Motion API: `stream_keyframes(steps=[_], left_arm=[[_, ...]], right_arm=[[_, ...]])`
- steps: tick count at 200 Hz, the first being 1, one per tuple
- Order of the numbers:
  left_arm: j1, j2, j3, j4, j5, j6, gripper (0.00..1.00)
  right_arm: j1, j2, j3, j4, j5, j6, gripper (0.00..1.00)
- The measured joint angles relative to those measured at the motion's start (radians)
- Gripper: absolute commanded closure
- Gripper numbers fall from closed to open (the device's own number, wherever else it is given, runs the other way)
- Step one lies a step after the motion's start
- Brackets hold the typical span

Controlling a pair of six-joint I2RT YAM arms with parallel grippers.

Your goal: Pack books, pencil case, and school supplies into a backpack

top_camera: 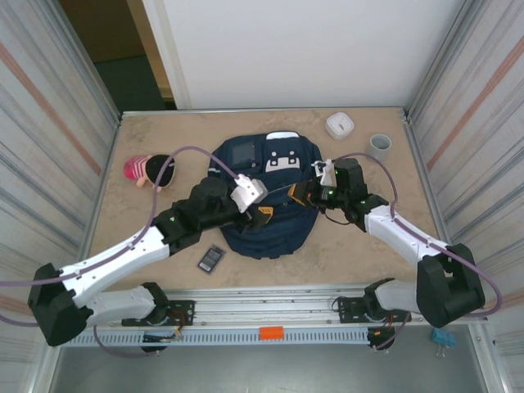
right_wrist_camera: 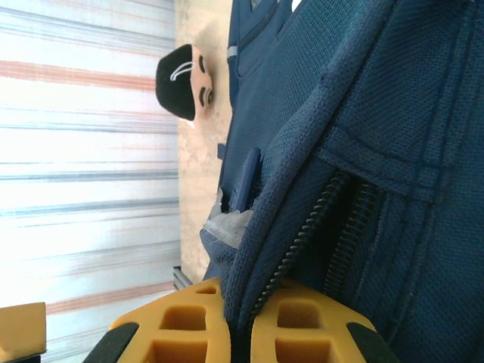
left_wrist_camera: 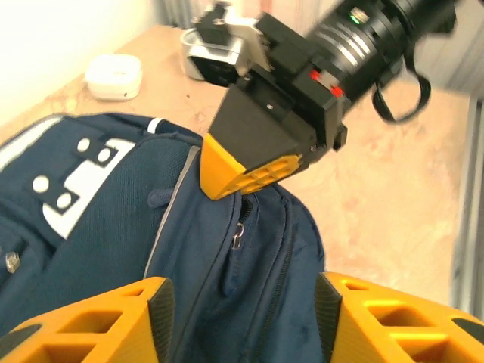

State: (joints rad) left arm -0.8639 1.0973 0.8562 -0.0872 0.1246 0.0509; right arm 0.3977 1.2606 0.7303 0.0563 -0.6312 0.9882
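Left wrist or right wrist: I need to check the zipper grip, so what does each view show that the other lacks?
Left wrist: the open left gripper over the backpack, the right gripper from outside, a white device. Right wrist: the right gripper's fingers shut on fabric beside the zipper teeth, a plush toy. Both: the backpack and the right gripper pinching it.

No lettering, brand or number can be read anywhere; the white patch (top_camera: 283,160) on the large navy-blue fabric backpack (top_camera: 274,233) bears only dark blocky marks and dots, not legible as characters.
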Motion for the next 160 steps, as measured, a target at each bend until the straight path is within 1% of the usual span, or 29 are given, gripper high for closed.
stream_keyframes(steps=[26, 58, 84, 119, 146, 160], left_arm=[[0.000, -0.011, -0.037, -0.019, -0.060, -0.209, 0.45], [0.000, 0.016, -0.075, -0.023, -0.070, -0.363, 0.44], [0.000, 0.053, -0.079, 0.002, -0.073, -0.436, 0.42], [0.000, 0.100, -0.087, 0.058, -0.095, -0.490, 0.39], [0.000, 0.152, -0.090, 0.108, -0.091, -0.510, 0.39], [0.000, 0.192, -0.090, 0.132, -0.067, -0.521, 0.40]], right_arm=[[0.020, -0.014, 0.010, -0.004, 0.024, 0.010, 1.00], [0.047, -0.018, 0.045, -0.015, 0.051, 0.021, 1.00], [0.058, -0.018, 0.053, -0.023, 0.060, 0.023, 1.00], [0.072, -0.018, 0.061, -0.028, 0.070, 0.023, 1.00], [0.075, -0.018, 0.063, -0.030, 0.087, 0.023, 1.00], [0.079, -0.018, 0.067, -0.035, 0.095, 0.023, 1.00]])
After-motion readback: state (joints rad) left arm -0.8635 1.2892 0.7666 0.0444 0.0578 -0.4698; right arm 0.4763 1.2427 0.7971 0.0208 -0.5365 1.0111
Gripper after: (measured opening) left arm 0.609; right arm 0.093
